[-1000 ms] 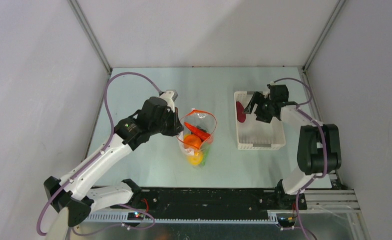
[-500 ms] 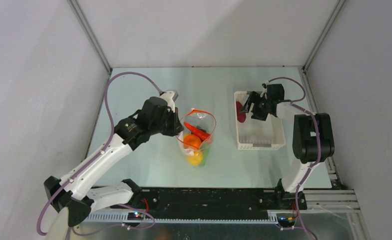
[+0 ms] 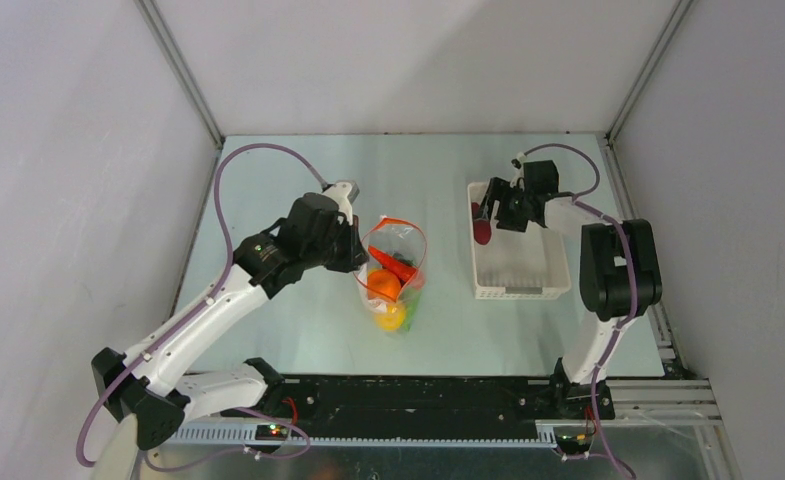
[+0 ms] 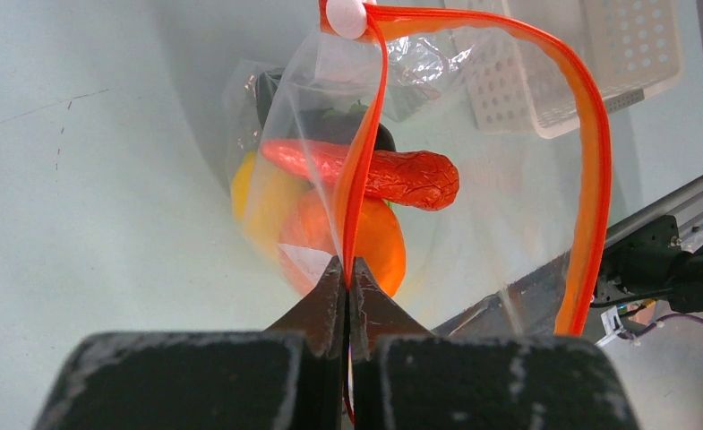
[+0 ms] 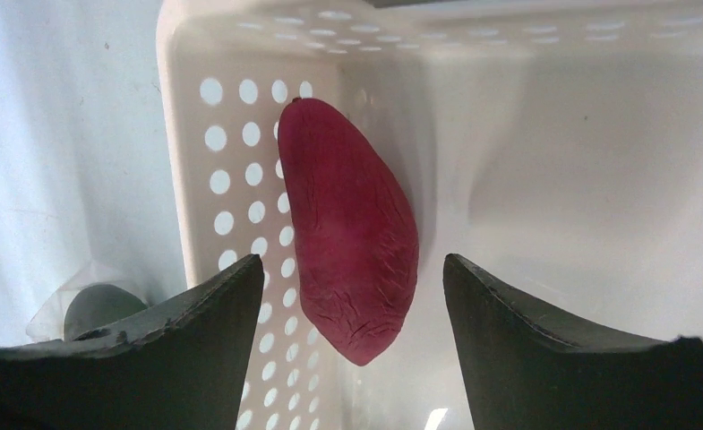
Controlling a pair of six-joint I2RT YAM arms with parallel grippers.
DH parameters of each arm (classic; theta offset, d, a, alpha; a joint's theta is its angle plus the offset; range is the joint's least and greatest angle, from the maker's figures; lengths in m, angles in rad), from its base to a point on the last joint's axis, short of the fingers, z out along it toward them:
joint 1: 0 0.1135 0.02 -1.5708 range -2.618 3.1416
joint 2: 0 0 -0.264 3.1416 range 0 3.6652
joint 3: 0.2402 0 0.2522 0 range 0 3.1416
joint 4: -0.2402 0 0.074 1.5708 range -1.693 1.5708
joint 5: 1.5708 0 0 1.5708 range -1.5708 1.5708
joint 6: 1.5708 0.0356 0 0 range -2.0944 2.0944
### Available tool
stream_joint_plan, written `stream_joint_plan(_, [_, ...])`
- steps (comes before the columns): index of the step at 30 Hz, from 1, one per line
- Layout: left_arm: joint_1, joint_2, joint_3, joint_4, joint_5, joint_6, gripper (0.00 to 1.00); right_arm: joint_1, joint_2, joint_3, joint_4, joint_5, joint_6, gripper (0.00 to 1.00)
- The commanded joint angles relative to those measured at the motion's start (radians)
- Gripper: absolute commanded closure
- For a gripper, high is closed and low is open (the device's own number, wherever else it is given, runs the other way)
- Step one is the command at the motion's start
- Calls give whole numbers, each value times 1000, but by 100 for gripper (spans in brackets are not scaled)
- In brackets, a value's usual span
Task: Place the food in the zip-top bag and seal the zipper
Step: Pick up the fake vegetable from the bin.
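1. Left gripper (image 4: pixel 347 269): jaws together, pinched on the zipper (image 4: pixel 589 134) at the 9 o'clock side of the zip-top bag (image 4: pixel 509 179). Mouth held up as an open loop, near the middle of the table (image 3: pixel 288 180).
2. Already bagged: red chili (image 4: pixel 392 175), orange (image 4: pixel 379 251), lemon (image 4: pixel 258 202), dark pieces behind.
3. Not yet loaded: purple piece (image 5: pixel 352 233), leaning on the 9 o'clock wall of the white perforated basket (image 5: pixel 186 179), at 3 o'clock from the bag.
4. Right gripper (image 5: pixel 352 264): jaws wide apart, straddling the purple piece, no contact visible.
5. Purple piece, judged: light, rigid, wrinkled matte skin, tapered teardrop. Best taken across the fat middle, not the narrow tip. Tight finger clearance on the wall side.
6. Bag, judged: thin floppy film, likely to collapse if released. Orange-red strip the only firm place to hold.
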Motion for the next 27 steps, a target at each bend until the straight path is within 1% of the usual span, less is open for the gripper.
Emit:
stream_joint_plan(1, [4,-6,22,23,1,21,100,11,32,62,13,9,-53,23])
stream_joint_plan(8, [2,-1,24,21,0,22,100,26,75,108,-55,75,-64,23])
stream_joint_plan(15, [4,-2,25,19,-4,24,100,31,58,120,-150,247,-35,25])
stream_joint_plan(17, [4,-2,24,21,-4,24,100,25,54,120,-150,237,-37,26])
stream_joint_plan(22, [3,-1,25,19,-5,24,100,29,58,121,-91,151,-70,26])
stream_joint_plan(27, [4,-6,25,19,-8,25,100,38,96,158,-121,164,-66,26])
